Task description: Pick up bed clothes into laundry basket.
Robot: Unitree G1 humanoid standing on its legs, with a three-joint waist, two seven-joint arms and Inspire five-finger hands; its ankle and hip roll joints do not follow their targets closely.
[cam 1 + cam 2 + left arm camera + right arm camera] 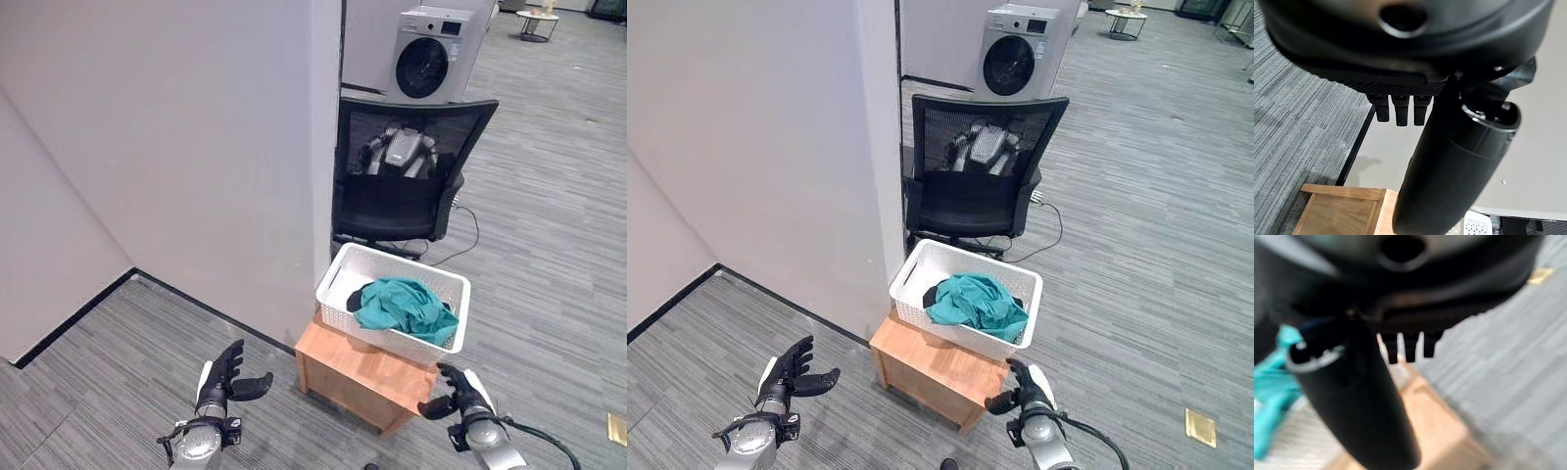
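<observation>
A white laundry basket [437, 282] stands on a low wooden stand [348, 370] beside the wall's corner. Teal clothes [400, 305] lie bunched inside it over something dark [355, 300]. My left hand [223, 378] hovers over the floor to the left of the stand, open, fingers straight, holding nothing. My right hand [460, 392] is at the stand's right front corner, just below the basket, open and empty too. In the right wrist view the teal clothes [1273, 382] and the stand [1435, 416] show past the thumb.
A black mesh office chair [402, 176] stands behind the basket, with a white washing machine [436, 54] further back. The grey wall [176, 147] rises to the left. Striped grey floor [558, 245] stretches to the right. A small round table [537, 22] stands far off.
</observation>
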